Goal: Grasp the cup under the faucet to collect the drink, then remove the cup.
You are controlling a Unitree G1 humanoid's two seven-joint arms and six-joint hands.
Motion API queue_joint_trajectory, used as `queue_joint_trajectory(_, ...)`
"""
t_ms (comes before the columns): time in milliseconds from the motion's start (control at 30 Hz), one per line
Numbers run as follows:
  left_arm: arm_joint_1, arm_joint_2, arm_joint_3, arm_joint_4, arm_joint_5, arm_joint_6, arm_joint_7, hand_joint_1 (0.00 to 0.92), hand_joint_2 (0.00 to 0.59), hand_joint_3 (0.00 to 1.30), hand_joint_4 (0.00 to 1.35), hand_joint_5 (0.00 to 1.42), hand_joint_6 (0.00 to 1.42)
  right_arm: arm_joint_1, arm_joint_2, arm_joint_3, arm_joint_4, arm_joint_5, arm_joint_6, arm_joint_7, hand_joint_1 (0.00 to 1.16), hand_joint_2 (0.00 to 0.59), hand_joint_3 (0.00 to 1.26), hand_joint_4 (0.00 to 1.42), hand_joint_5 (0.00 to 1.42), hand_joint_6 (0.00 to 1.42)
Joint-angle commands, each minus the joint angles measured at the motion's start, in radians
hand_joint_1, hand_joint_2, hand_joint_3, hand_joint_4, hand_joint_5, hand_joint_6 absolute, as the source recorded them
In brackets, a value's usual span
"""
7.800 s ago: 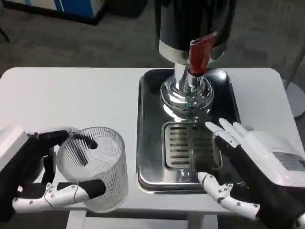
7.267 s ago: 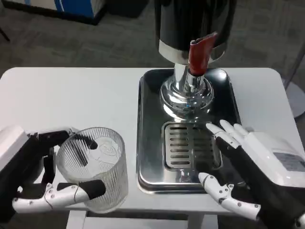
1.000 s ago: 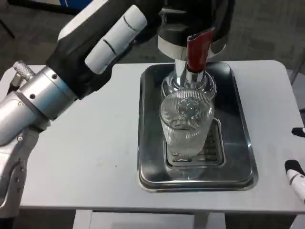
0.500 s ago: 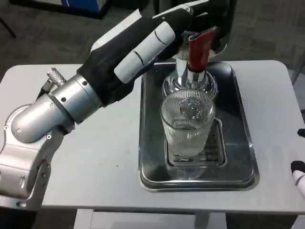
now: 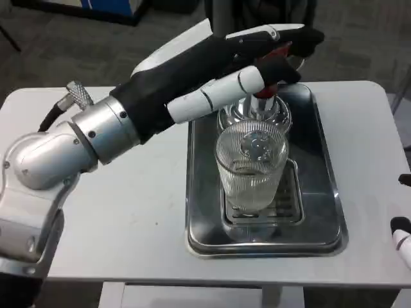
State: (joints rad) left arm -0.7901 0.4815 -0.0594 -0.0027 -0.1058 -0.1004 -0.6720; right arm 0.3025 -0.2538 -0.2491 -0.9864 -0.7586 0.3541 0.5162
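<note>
A clear ribbed cup stands upright on the drip grate of the steel tray, right below the faucet. My left hand reaches in from the left, above the cup. Its fingers lie over the red faucet lever and its thumb sits beneath, but the hand is open and doesn't grip the lever. The lever is mostly hidden by the hand. At the picture's right edge I see the fingertips of my right hand, apart and holding nothing, well away from the cup.
The black dispenser body rises behind the tray. My left forearm crosses over the left half of the white table. The table's front edge runs close below the tray.
The cup, held by my left hand at the front left seconds ago, now stands on the grate. In the last second my left hand moved onto the red lever.
</note>
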Motion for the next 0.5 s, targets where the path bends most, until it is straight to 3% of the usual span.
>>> queue_joint_trajectory(33,0.010,0.037,-0.015,0.001,0.038,-0.025,-0.026,0.000,0.151,0.20,0.15,0.28,0.20,0.012,-0.003,0.009,0.002,0.000,-0.001,-0.011,0.21,0.514,0.11,0.00,0.00,0.00)
queue_joint_trajectory(333,0.011,0.065,-0.024,0.013,0.081,-0.072,-0.034,0.000,0.152,0.19,0.15,0.28,0.18,0.005,0.000,0.006,-0.002,0.025,0.014,-0.005,0.21,0.512,0.11,0.00,0.00,0.00)
queue_joint_trajectory(500,0.011,0.079,-0.032,0.020,0.105,-0.098,-0.036,0.000,0.152,0.18,0.14,0.27,0.18,-0.004,0.001,-0.016,-0.002,0.101,0.039,0.001,0.21,0.504,0.11,0.00,0.00,0.00)
